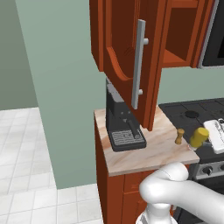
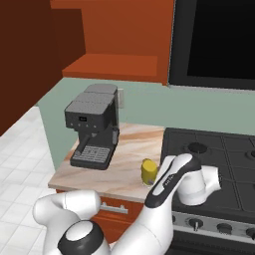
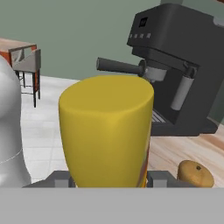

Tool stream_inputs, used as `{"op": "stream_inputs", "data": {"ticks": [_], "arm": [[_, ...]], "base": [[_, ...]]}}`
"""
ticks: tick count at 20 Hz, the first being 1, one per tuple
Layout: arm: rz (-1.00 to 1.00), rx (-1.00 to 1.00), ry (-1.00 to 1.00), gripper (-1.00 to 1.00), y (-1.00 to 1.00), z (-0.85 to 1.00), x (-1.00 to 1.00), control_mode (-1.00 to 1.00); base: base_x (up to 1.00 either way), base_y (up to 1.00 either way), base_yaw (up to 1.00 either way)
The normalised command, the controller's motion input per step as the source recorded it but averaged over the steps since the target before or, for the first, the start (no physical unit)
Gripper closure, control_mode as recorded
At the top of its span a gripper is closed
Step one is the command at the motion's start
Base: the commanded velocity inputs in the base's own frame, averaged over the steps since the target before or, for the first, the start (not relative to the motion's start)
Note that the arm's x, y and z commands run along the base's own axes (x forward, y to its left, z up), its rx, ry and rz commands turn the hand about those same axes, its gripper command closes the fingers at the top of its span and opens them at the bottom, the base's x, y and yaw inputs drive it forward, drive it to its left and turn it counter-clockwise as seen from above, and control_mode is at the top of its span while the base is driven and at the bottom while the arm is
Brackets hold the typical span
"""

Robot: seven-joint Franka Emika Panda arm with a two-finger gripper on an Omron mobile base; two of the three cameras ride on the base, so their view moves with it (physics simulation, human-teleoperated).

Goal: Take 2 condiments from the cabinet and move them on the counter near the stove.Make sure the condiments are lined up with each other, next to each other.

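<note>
The yellow bottle sits clamped in my gripper at the counter's edge by the stove. The wooden shaker already stands just beside it; I'd say only setting down and aligning remain.

From my left base camera, the coffee machine sits on the counter under the cabinet, whose door stands open. The shaker stands at the machine's 3 o'clock, with the bottle just beside it, further toward 3 o'clock, at the counter's edge by the stove. My gripper has the bottle between its fingers.
</note>
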Motion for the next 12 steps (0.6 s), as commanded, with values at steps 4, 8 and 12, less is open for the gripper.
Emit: {"op": "stream_inputs", "data": {"ticks": [4, 8, 12], "arm": [[-0.01, 0.0, 0.0, 1.0, 0.05, -0.11, 0.08, -1.0], [-0.01, 0.0, 0.0, 1.0, 0.06, -0.14, 0.09, -1.0], [-0.01, 0.0, 0.0, 1.0, 0.06, -0.15, 0.1, -1.0]], "base": [[0.0, 0.0, 0.0], [0.0, 0.0, 0.0], [0.0, 0.0, 0.0]]}}
